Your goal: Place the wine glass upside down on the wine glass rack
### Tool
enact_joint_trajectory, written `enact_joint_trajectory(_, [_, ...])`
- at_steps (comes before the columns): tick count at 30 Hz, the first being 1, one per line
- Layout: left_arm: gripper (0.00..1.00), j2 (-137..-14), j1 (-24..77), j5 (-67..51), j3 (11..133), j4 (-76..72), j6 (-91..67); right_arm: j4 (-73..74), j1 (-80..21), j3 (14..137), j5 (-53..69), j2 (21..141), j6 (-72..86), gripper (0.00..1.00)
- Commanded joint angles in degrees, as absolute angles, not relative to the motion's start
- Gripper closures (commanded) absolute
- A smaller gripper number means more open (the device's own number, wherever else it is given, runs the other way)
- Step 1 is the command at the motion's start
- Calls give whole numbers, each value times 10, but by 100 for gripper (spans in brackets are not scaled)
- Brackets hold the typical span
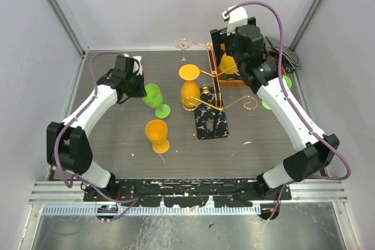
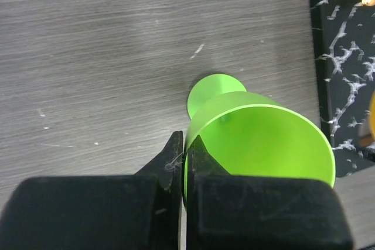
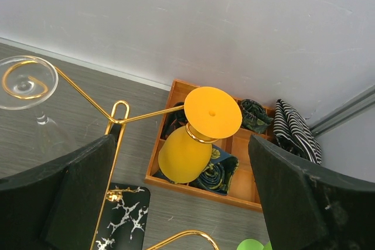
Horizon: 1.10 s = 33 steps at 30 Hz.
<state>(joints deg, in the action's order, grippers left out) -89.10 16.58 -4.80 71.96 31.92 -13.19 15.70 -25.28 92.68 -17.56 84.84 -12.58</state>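
Note:
A green wine glass (image 1: 153, 95) stands with its foot on the table at centre left. My left gripper (image 1: 140, 88) is shut on its rim (image 2: 258, 109), one fingertip (image 2: 202, 156) inside the bowl and the other outside. The wine glass rack (image 1: 220, 105) is gold wire on a black marbled base (image 1: 211, 122). An orange glass (image 1: 188, 86) and a clear glass (image 3: 26, 83) hang on it upside down. My right gripper (image 3: 181, 141) hovers open over another hanging orange glass (image 3: 184, 153), touching nothing.
An upright orange glass (image 1: 157, 134) stands near the table's front. A wooden compartment tray (image 3: 246, 196) with rolled cloths lies behind the rack, a striped cloth (image 3: 296, 130) beside it. A second green object (image 1: 268, 104) sits right of the rack. Walls close in on three sides.

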Motion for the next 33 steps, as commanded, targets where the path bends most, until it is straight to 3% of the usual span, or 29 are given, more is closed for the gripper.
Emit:
enact_joint_trajectory(1, [100, -880, 164, -42, 733, 313, -134, 142, -251, 955, -187, 839, -135, 0])
enact_joint_trajectory(9, [100, -843, 152, 44, 820, 367, -103, 144, -251, 964, -156, 851, -127, 0])
enact_joint_trajectory(16, [100, -780, 134, -1, 881, 296, -78, 139, -251, 986, -41, 865, -61, 0])
enact_joint_trajectory(26, [100, -694, 135, -92, 790, -91, -46, 73, -251, 1072, 148, 896, 262, 0])
enact_joint_trajectory(33, [100, -712, 151, -62, 629, -533, 12, -132, -251, 1025, 229, 905, 494, 0])
